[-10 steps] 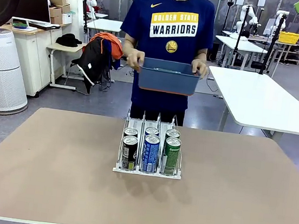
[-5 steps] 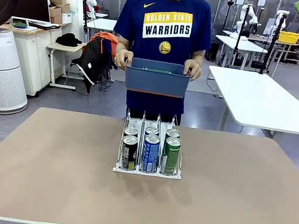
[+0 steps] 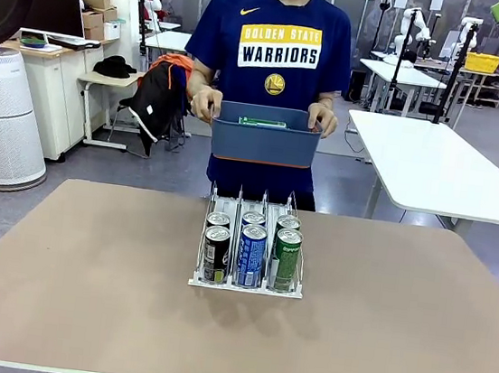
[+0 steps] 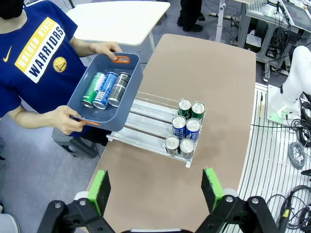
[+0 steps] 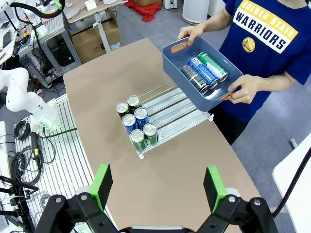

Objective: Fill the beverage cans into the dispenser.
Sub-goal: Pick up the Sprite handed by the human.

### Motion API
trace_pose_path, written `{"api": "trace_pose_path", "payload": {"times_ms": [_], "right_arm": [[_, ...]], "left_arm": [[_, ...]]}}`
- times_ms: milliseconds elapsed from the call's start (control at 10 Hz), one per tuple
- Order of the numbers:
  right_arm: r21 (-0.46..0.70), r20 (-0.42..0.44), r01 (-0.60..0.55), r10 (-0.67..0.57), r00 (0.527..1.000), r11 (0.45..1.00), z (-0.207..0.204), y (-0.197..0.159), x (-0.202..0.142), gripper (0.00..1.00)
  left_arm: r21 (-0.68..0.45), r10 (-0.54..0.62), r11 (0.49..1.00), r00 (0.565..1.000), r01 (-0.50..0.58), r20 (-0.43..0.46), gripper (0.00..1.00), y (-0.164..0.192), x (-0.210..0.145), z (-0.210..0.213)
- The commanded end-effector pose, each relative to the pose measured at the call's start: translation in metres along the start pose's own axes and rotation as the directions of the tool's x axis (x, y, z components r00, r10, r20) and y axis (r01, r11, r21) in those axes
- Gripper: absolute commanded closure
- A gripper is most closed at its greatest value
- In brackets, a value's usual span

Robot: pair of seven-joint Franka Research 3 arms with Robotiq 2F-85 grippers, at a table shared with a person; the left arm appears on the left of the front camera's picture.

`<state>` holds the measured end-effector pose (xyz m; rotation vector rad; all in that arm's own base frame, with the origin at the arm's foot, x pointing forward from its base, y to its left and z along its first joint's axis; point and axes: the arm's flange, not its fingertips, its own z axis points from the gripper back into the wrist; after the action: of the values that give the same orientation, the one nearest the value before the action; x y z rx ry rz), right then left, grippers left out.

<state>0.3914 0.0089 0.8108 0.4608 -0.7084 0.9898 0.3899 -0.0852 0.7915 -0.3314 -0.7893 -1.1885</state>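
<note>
Blue tub (image 3: 264,143) with three beverage cans (image 4: 104,89) just brought nearer the far end of the dispenser (image 4: 146,114), six cans (image 3: 250,252) already racked up front, left gripper (image 4: 155,189) and right gripper (image 5: 158,187) spread and empty, so more loading coming probably.

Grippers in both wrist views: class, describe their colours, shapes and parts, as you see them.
The left gripper has two black fingers built of jointed links with round bolts, and each finger is tipped with a flat, bright green pad. The right gripper has the same build: black links, round bolts, green pads.
</note>
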Motion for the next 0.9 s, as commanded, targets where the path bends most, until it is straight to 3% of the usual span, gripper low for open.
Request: {"api": "trace_pose_path", "payload": {"times_ms": [0,800], "right_arm": [[0.001,-0.001,0.009,-0.009,1.0,1.0,0.0,0.0007,-0.0001,0.0],[0.001,-0.001,0.009,-0.009,1.0,1.0,0.0,0.0007,-0.0001,0.0]], "left_arm": [[-0.006,0.001,1.0,1.0,-0.001,-0.002,0.0,-0.0006,-0.0006,-0.001],[-0.006,0.001,1.0,1.0,-0.001,-0.002,0.0,-0.0006,-0.0006,-0.001]]}}
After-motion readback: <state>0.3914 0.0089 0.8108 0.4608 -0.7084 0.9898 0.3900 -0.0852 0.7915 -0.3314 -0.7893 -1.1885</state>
